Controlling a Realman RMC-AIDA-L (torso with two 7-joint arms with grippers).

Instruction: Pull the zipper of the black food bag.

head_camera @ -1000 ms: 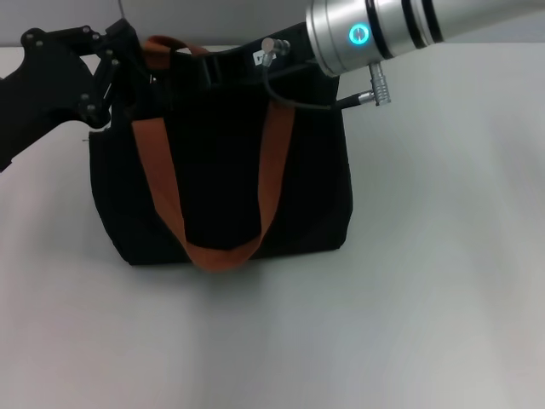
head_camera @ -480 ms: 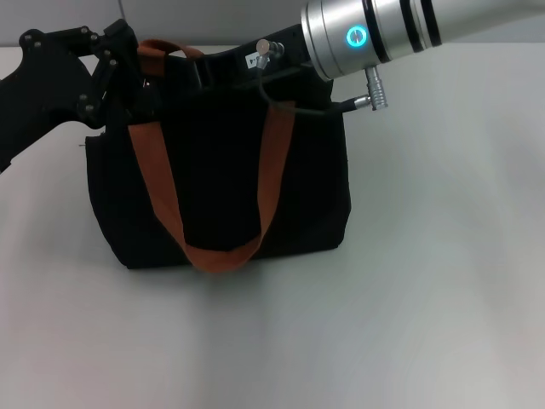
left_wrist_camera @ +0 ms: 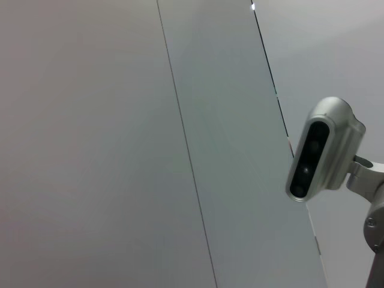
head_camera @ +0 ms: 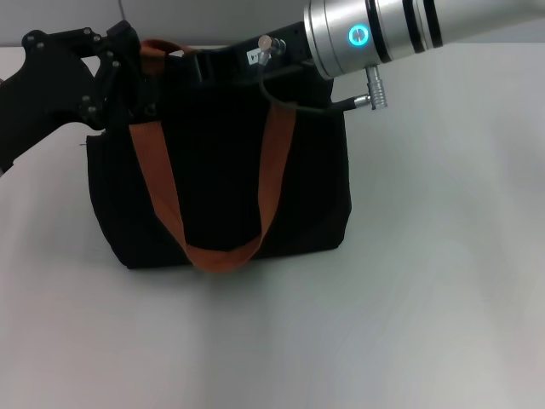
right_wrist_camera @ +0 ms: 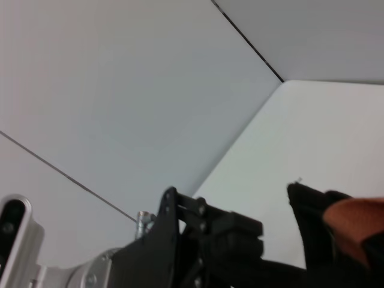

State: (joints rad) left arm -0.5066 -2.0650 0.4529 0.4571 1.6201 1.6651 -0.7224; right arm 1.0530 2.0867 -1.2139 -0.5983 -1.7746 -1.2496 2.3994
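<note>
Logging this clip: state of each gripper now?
Left gripper: at the black food bag's top left corner, cannot tell.
Right gripper: at its top edge, cannot tell.

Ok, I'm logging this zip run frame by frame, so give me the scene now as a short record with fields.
bag: black food bag, upright on the white table
straps: orange handle strap hanging down the bag's front
left gripper: at the bag's top left corner, by the strap's upper end
right gripper: reaching across the bag's top edge
zipper: not visible, hidden behind the grippers
fingers: cannot tell, left or right
</note>
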